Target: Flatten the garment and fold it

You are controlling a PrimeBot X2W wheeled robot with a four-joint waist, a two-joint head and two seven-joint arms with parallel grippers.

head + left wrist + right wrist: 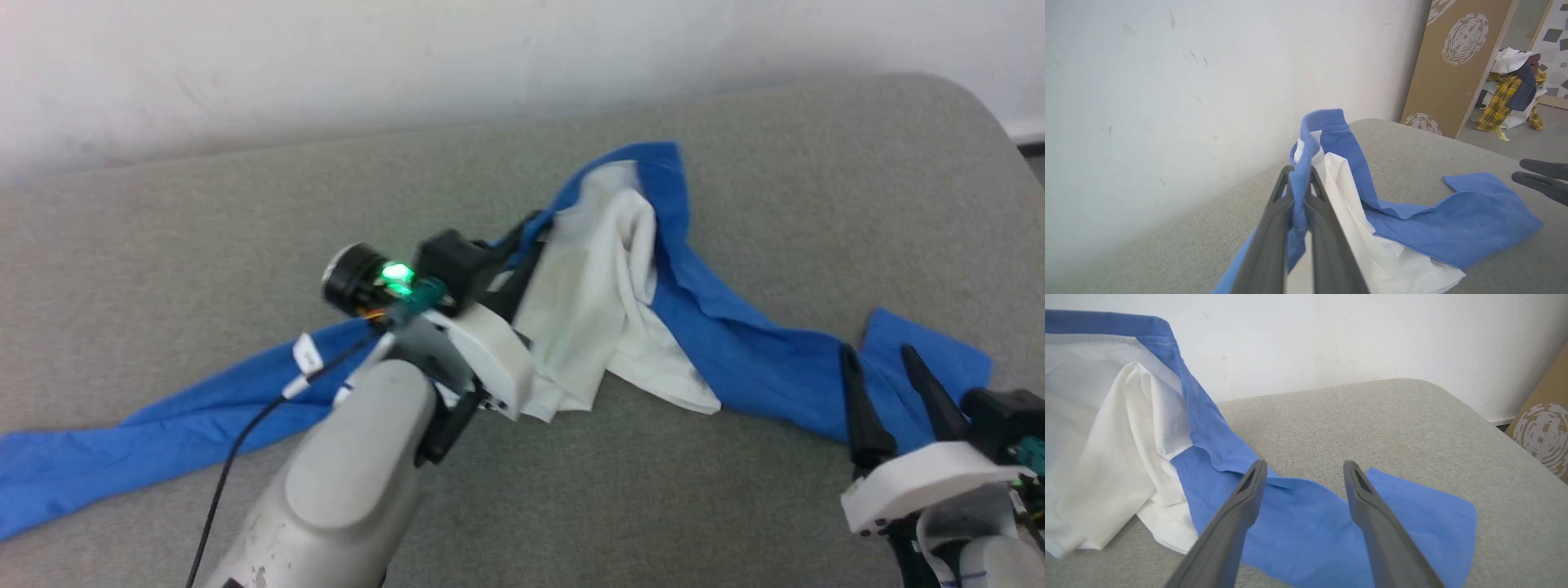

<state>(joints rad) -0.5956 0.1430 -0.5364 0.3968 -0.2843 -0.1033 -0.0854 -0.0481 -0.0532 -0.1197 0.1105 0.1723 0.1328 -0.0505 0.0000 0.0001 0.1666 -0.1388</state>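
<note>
A long-sleeved garment (596,302) with a white body and royal-blue sleeves lies crumpled on a grey fabric cushion (735,490), in front of a plain white wall (408,65). In the head view its middle rises to a peak in the upper centre of the frame. One blue sleeve (122,457) trails to the lower left edge, and the other blue sleeve (784,367) runs to the lower right.

The left gripper (1299,173) is pinched closed on a fold of the blue edge, with white cloth just beside it. A green light (397,273) glows on its wrist. A small white tag (306,353) sits on the black cable (237,449) there; its markings are too small to read.

The right gripper (1305,465) has its two dark fingers spread apart, holding nothing. It is poised over the flat end of the lower-right sleeve, and it does not touch the cloth.

In the upper right of the left wrist view, a brown cardboard panel (1453,81) leans upright. It carries white round printed patterns and no legible words. Beside it is a heap of clothes (1515,94), including yellow plaid.
</note>
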